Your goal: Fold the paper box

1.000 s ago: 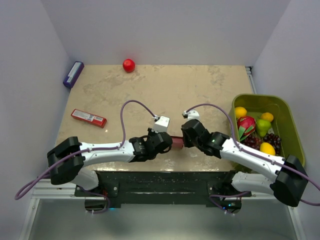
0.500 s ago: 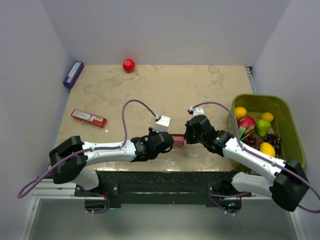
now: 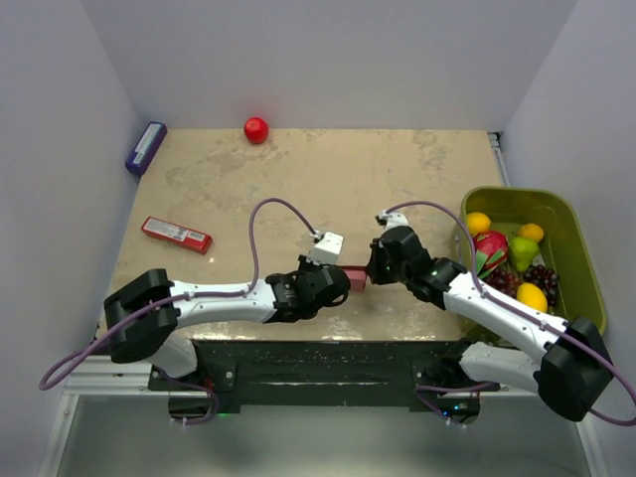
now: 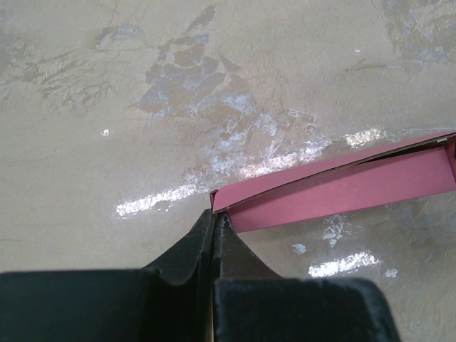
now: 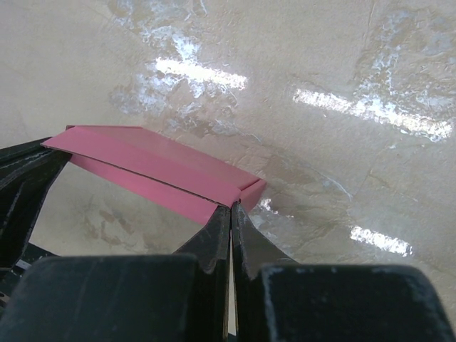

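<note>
The pink paper box is long and narrow with raised sides and held just above the tabletop between my two grippers, near the front middle. My left gripper is shut on its left end; in the left wrist view the jaws pinch the corner of the pink card. My right gripper is shut on its right end; in the right wrist view the closed tips grip the edge of the box. The left gripper's black fingers show at the far end.
A red bar-shaped packet lies at the left. A purple box sits at the back left and a red ball at the back. A green bin with fruit stands at the right.
Both grippers have shifted slightly to the right with the pink box between them. The right wrist has drawn back and turned, and the box now shows as a shorter piece.
</note>
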Robot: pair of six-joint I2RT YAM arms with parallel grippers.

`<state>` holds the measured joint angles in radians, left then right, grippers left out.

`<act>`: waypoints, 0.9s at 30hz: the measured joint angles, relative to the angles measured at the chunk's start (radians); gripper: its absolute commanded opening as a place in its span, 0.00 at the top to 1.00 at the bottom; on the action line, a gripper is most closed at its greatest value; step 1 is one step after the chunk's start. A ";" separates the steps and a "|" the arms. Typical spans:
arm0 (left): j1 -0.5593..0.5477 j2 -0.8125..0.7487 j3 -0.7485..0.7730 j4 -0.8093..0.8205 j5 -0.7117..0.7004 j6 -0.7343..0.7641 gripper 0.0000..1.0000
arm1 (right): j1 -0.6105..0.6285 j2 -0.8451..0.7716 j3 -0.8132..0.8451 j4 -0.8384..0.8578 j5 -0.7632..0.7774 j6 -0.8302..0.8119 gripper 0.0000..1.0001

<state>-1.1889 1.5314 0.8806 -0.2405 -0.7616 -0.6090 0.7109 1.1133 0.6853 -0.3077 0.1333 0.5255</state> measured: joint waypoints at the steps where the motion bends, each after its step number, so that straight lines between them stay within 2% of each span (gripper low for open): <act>1: -0.003 0.002 0.002 -0.003 -0.004 0.000 1.00 | 0.000 0.000 0.000 0.000 0.000 0.002 1.00; 27: -0.048 0.048 0.036 -0.050 -0.091 0.000 1.00 | -0.021 0.040 0.016 0.026 -0.016 0.039 1.00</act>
<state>-1.2373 1.5791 0.9169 -0.2909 -0.8528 -0.6094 0.6903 1.1530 0.7010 -0.2813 0.1177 0.5648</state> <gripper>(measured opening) 0.016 0.010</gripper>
